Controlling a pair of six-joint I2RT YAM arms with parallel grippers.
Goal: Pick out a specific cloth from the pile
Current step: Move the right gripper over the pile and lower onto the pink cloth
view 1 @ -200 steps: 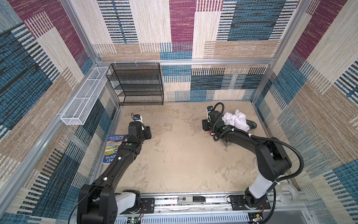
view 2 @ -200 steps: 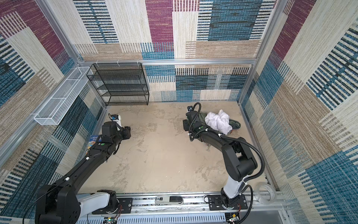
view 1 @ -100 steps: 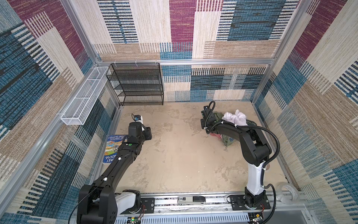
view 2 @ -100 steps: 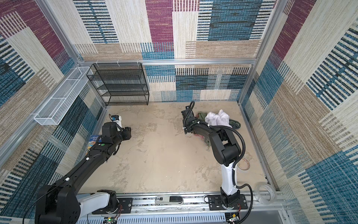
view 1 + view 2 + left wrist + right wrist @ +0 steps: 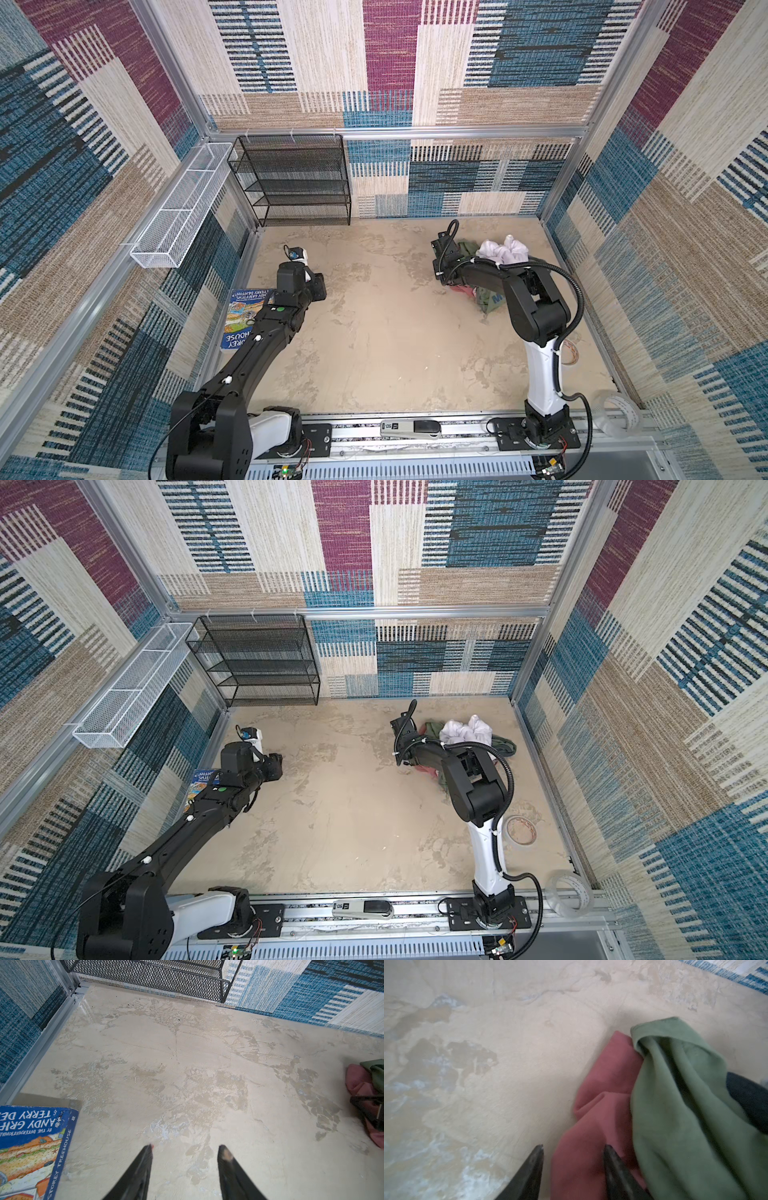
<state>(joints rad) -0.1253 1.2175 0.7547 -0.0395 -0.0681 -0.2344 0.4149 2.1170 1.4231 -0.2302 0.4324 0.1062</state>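
The salmon-red cloth lay on the bench at the edge of the pile, its far side tucked under the olive-green garment. The white garment sat on top of the heap. The right hand stood low at the cloth's free edge, released. Its fingers were apart, one over bare bench and the other over the red fabric, so that the cloth's border lay between them unpinched. Whether the tips touched the fabric could not be told. The left hand was well apart from the pile, released and empty over bare bench, beside a paperback book.
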